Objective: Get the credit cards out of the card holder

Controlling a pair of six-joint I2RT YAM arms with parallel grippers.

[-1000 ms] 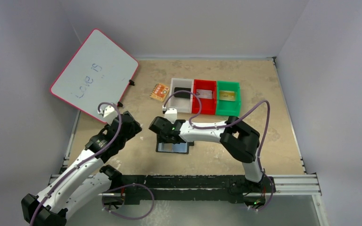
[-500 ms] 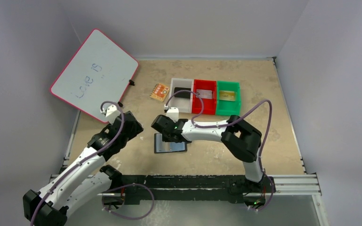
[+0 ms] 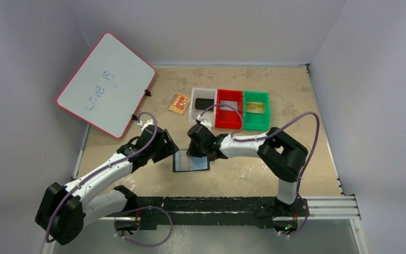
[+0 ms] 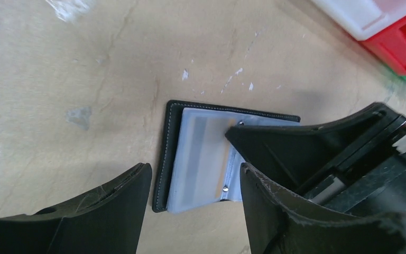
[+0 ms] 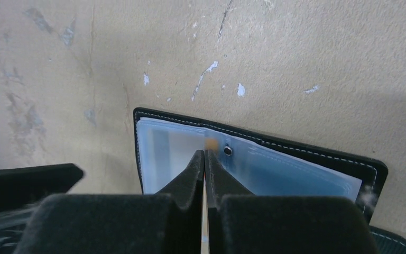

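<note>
The card holder (image 3: 186, 164) lies open on the table, its pale blue inner sleeves facing up (image 4: 201, 153) (image 5: 296, 164). My right gripper (image 3: 196, 154) (image 5: 205, 153) is shut, and its tips rest on the sleeve beside the snap; nothing shows between them. My left gripper (image 3: 170, 153) (image 4: 195, 172) is open, low at the holder's left edge and clear of it. A tan band (image 4: 207, 132) shows through the sleeve. A gold credit card (image 3: 255, 107) lies in the green bin (image 3: 267, 112). A silver one (image 3: 231, 105) lies in the red bin (image 3: 218, 112).
The white bin (image 3: 192, 107) holds a black block (image 3: 203, 102). An orange patterned square (image 3: 178, 102) lies left of the bins. A whiteboard (image 3: 105, 84) leans at the back left. The right arm's cable loops over the bins.
My right gripper has shut over the holder. My left arm has swung in from the left to the holder's edge. The holder has shifted slightly to the left.
</note>
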